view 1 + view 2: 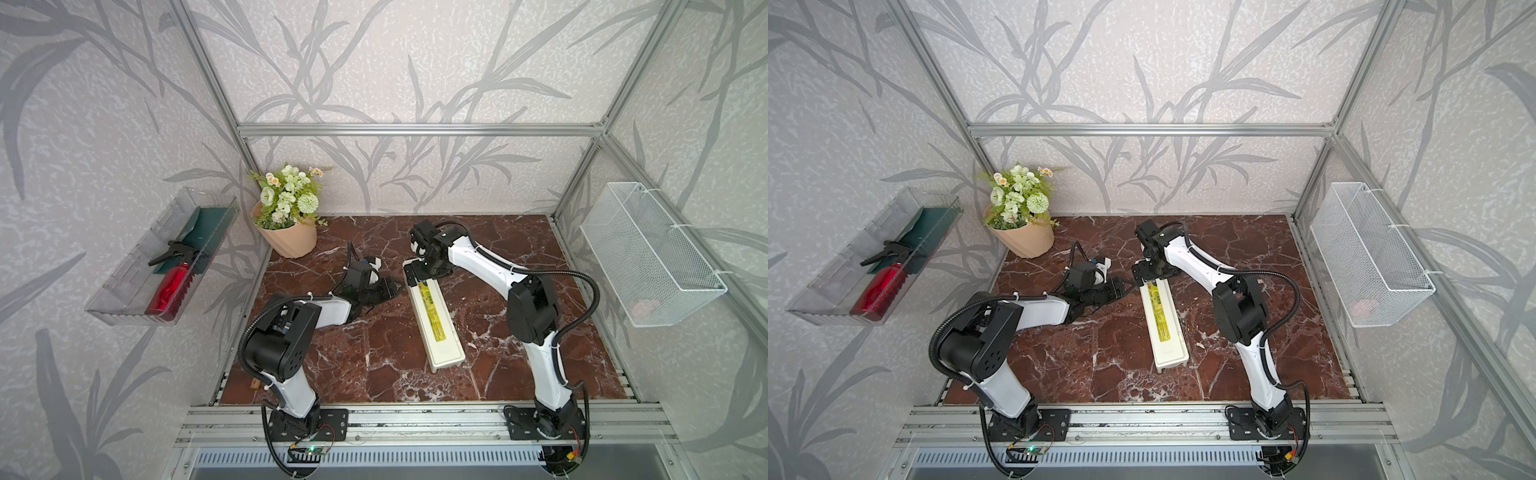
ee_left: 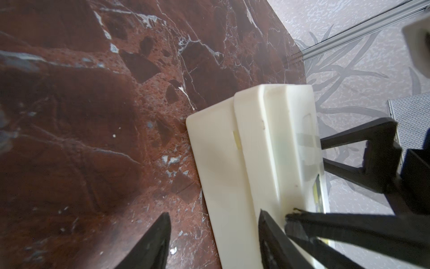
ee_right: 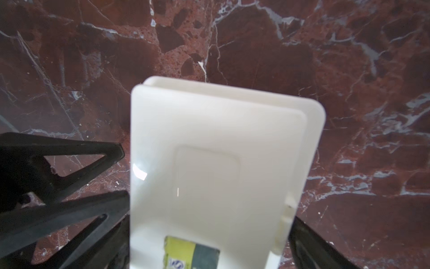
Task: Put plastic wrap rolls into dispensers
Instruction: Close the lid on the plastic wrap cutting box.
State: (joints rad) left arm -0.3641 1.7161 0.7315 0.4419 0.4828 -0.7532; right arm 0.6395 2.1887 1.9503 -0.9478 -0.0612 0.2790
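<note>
The dispenser point(image 1: 436, 328) point(image 1: 1165, 328) is a long cream-white box with a yellow-green label. It lies on the marble table with its lid down. My right gripper point(image 1: 426, 272) point(image 1: 1148, 272) point(image 3: 211, 246) hangs over its far end, open wide, with a finger close beside each long side of the dispenser point(image 3: 209, 139). My left gripper point(image 1: 395, 289) point(image 1: 1123, 286) point(image 2: 214, 235) is low at the left of that same end and open. One of its fingers is over bare marble and the other just short of the side of the dispenser point(image 2: 232, 163). The plastic wrap rolls are out of view.
A peach flower pot point(image 1: 291, 237) stands at the back left of the table. On the left wall hangs a clear tray point(image 1: 120, 307) holding a red bottle point(image 1: 172, 291). A white wire basket point(image 1: 648, 257) is fixed to the right wall.
</note>
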